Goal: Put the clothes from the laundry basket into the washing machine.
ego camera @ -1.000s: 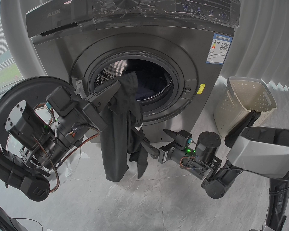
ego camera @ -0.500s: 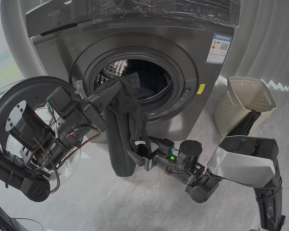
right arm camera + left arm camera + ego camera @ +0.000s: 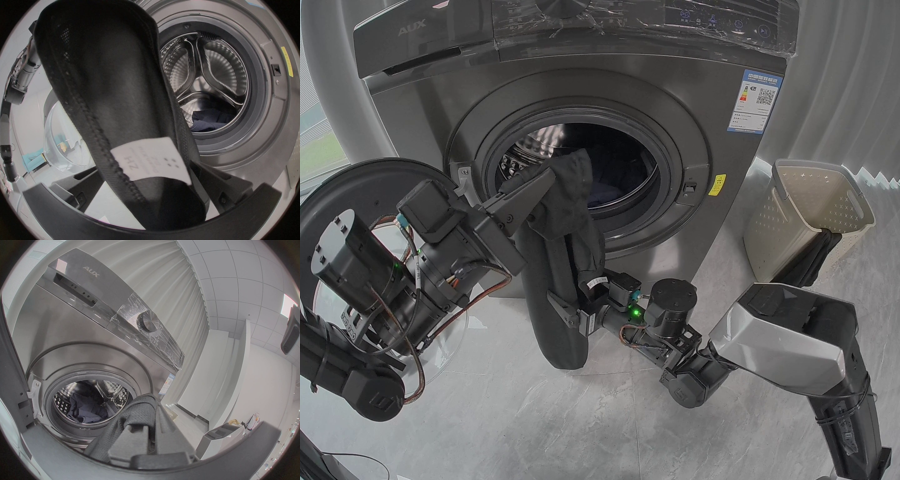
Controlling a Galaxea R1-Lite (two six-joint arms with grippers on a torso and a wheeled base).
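A long black garment (image 3: 559, 262) hangs in front of the washing machine's open drum (image 3: 594, 162). My left gripper (image 3: 540, 184) is shut on its top end, just at the door opening's lower left, and in the left wrist view the cloth (image 3: 137, 415) bunches over the fingers (image 3: 131, 440). My right gripper (image 3: 581, 299) sits low under the hanging cloth, open, with the garment's lower fold and white label (image 3: 150, 161) lying between its spread fingers (image 3: 225, 186). A dark blue garment (image 3: 212, 120) lies inside the drum. The cream laundry basket (image 3: 806, 200) stands to the right with black cloth (image 3: 809, 259) over its rim.
The washer's round door (image 3: 362, 187) stands swung open at the left, behind my left arm. Grey tiled floor (image 3: 550, 425) lies below the machine. A pleated curtain (image 3: 850, 81) hangs behind the basket.
My right arm has swung left from near the basket to the hanging garment. The left gripper has stayed holding the top.
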